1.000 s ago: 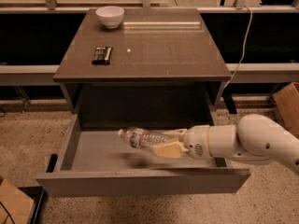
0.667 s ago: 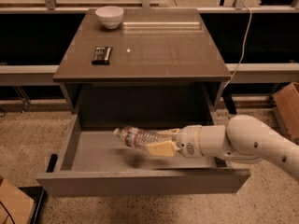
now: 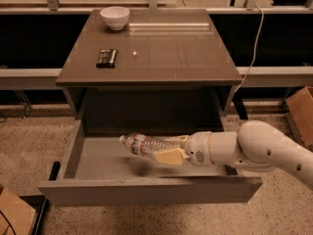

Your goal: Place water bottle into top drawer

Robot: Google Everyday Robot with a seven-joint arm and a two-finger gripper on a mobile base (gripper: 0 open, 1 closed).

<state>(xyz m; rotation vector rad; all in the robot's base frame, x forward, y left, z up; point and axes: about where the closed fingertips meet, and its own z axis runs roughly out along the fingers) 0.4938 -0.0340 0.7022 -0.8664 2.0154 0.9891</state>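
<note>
Over the top drawer point(image 3: 146, 192): my pincer point(image 3: 164, 149) reaches in from the right, letting go of the water bottle point(image 3: 144, 144).
Water bottle: lying sideways in my opening grip, cap pointing left, up off the drawer floor.
Top drawer: pulled out wide under the counter point(image 3: 171, 58).
Counter: a white bowl point(image 3: 115, 17) at the back, a small black thing point(image 3: 106, 58) near the left.
</note>
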